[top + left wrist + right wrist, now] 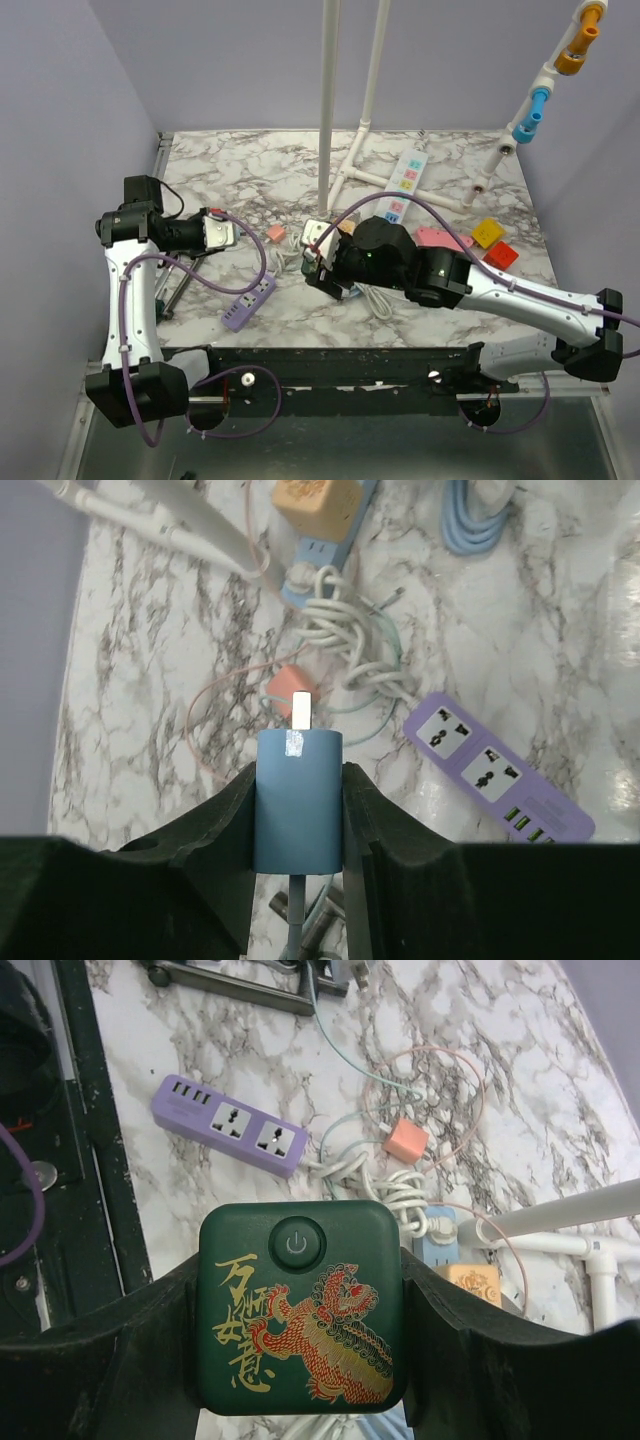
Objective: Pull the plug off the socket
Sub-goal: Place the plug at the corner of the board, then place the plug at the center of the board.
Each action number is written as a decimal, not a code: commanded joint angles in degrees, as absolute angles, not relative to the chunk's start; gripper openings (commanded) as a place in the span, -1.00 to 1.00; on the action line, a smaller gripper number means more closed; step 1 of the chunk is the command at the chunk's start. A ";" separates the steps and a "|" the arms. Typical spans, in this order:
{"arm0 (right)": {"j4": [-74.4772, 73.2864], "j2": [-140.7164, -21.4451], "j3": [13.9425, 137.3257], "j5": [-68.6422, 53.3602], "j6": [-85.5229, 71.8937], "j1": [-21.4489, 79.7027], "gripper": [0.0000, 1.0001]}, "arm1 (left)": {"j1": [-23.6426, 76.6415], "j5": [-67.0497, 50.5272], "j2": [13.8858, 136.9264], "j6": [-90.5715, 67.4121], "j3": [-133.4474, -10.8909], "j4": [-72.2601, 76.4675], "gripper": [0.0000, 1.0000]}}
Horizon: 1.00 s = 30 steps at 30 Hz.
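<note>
Plainly, the blue plug (pixel 297 800) is out of any socket. Its bare metal prong (pixel 301 709) points into open air above the marble table (pixel 150 680). The left claw (pixel 299 778) is clenched on the plug's body, with a finger pressed to each side. The green socket block (pixel 300 1305), with a power button and a dragon picture on its face, is wedged in the right claw (pixel 302 1272), which grips it from both sides. From overhead the two claws are well apart, so I judge the pulling done, with only the setting down left.

The main danger is the thin cable (pixel 295 920) that trails from the back of the plug. It seems to run down into the knot of white cord (pixel 395 1192) beside the small orange plug (pixel 406 1142), though I cannot trace it the whole way. If the left arm draws farther off, the cable may go taut and drag that knot, or twist the plug in the fingers.

The plug's sides are smooth and the hold is near its front end, so a sideways tug could slide it out. It would then drop toward the purple power strip (pixel 228 1138) lying near below.

The green block looks heavy and glossy. A quick swing of the right arm might let it slip or tip. Letting go high above the marble risks a hard knock.
</note>
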<state>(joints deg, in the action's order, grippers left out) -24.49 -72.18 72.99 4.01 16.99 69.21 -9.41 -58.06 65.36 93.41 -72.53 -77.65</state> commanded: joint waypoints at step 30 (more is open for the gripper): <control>-16.61 -134.97 123.03 10.86 -4.19 56.43 -0.99 | -10.91 -14.18 100.77 25.74 -83.87 -30.83 -0.20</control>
<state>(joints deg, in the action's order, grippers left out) -17.54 -130.76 117.36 8.36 -1.48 56.93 -11.99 -19.05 94.63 28.12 -76.55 -25.58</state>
